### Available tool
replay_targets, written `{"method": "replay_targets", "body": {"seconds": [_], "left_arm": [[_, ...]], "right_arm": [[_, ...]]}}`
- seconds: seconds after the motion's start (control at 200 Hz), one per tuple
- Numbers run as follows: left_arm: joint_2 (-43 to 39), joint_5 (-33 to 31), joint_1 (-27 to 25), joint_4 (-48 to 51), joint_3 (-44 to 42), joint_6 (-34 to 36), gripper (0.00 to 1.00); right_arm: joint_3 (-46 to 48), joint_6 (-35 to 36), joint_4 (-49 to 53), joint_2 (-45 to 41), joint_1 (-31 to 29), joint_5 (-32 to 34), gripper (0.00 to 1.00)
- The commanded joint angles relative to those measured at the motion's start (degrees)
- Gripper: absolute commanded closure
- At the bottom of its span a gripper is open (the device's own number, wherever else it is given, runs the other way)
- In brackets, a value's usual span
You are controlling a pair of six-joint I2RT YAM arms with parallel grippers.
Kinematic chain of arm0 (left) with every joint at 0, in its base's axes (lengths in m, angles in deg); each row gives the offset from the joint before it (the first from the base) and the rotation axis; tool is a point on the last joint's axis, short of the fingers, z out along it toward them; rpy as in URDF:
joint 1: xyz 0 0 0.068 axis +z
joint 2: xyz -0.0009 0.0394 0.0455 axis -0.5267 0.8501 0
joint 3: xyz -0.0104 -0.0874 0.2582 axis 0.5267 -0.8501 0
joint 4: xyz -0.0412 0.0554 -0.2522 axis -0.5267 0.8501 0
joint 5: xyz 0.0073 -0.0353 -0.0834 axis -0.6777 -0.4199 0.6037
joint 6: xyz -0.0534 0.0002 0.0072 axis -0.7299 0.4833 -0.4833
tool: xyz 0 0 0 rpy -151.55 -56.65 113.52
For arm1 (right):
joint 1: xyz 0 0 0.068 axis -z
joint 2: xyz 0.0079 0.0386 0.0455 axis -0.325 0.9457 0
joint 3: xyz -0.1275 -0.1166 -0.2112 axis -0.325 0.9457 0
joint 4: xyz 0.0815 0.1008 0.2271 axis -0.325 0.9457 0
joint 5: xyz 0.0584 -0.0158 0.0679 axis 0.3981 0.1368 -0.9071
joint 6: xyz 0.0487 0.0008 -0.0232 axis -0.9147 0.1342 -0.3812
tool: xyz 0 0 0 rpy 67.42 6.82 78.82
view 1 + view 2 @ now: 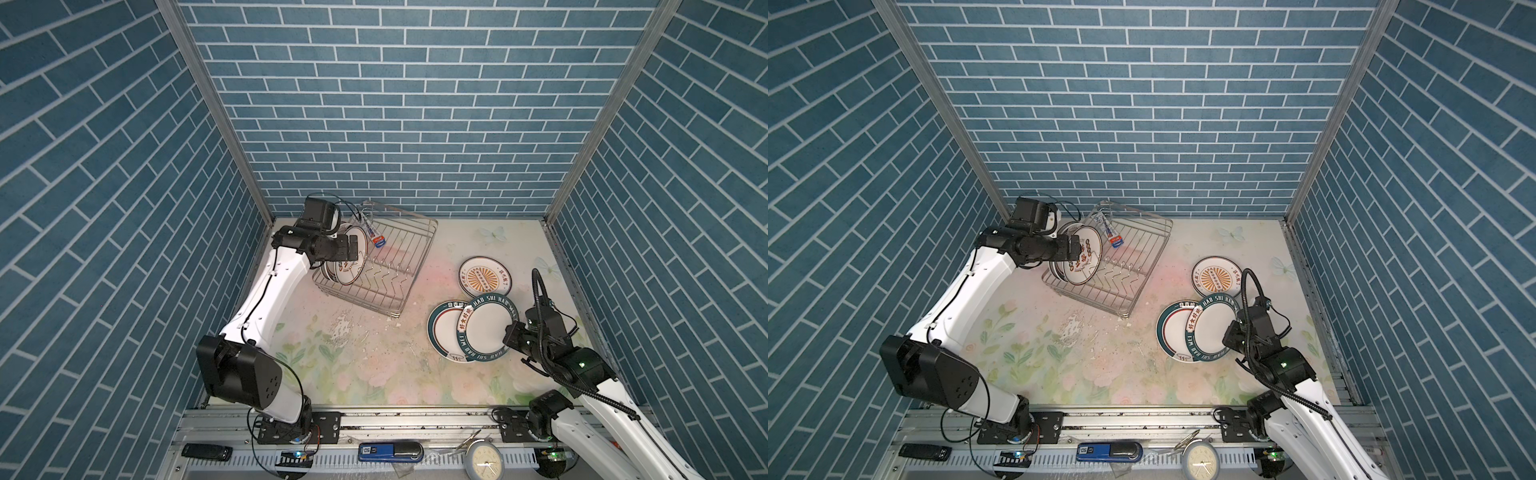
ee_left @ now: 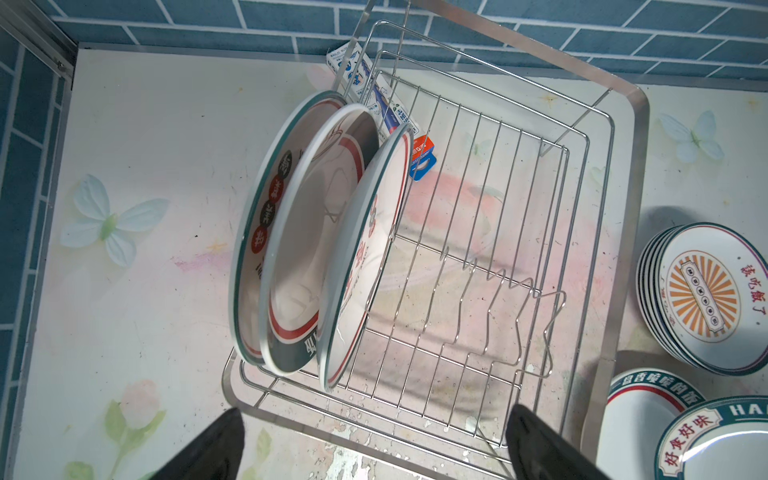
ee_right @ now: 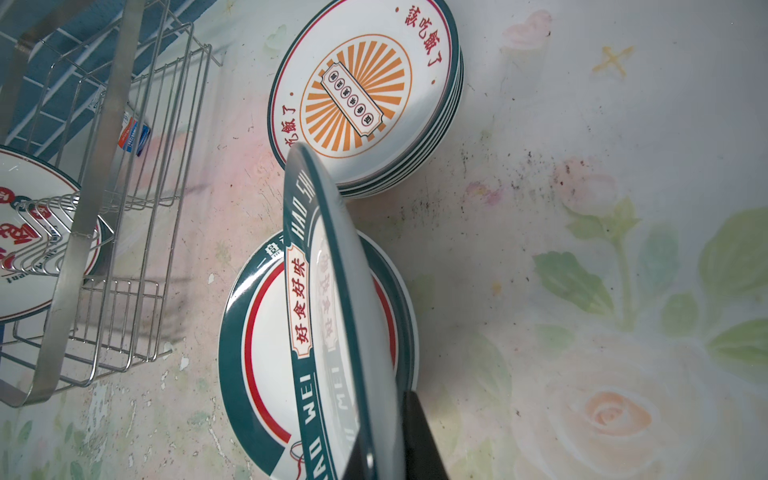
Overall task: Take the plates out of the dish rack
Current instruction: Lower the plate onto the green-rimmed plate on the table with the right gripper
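Gripping a teal-rimmed plate (image 1: 486, 328) tilted over one of two piles (image 1: 441, 332) near the right edge of the table (image 1: 374, 370), the right gripper (image 1: 511, 332) seems mid-placement, while the left gripper (image 2: 376, 409), spread wide and empty, faces three plates (image 2: 316, 232) standing at the left end of the rack (image 1: 415, 249), apparently the last to unload.

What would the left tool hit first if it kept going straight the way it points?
Probably the front plate of the three standing in the dish rack: the open left tool lines up with its lower rim. Depth is unclear; the rack's wire floor might come first.
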Motion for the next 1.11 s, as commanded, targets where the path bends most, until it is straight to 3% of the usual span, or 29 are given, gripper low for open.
{"method": "replay_targets", "body": {"seconds": [0.0, 0.725, 1.1], "left_arm": [[-1.3, 0.3, 0.2, 0.3, 0.1, 0.3, 0.01], [0.5, -1.4, 0.6, 2.2, 2.2, -0.9, 0.01], [-0.4, 1.5, 1.0, 0.5, 1.0, -1.1, 0.01]], "right_arm": [[1.4, -3.0, -3.8, 0.4, 0.5, -2.6, 1.00], [10.5, -8.6, -15.5, 4.0, 5.0, -15.9, 1.00], [12.4, -8.9, -19.6, 7.8, 5.4, -18.3, 0.86]]}}
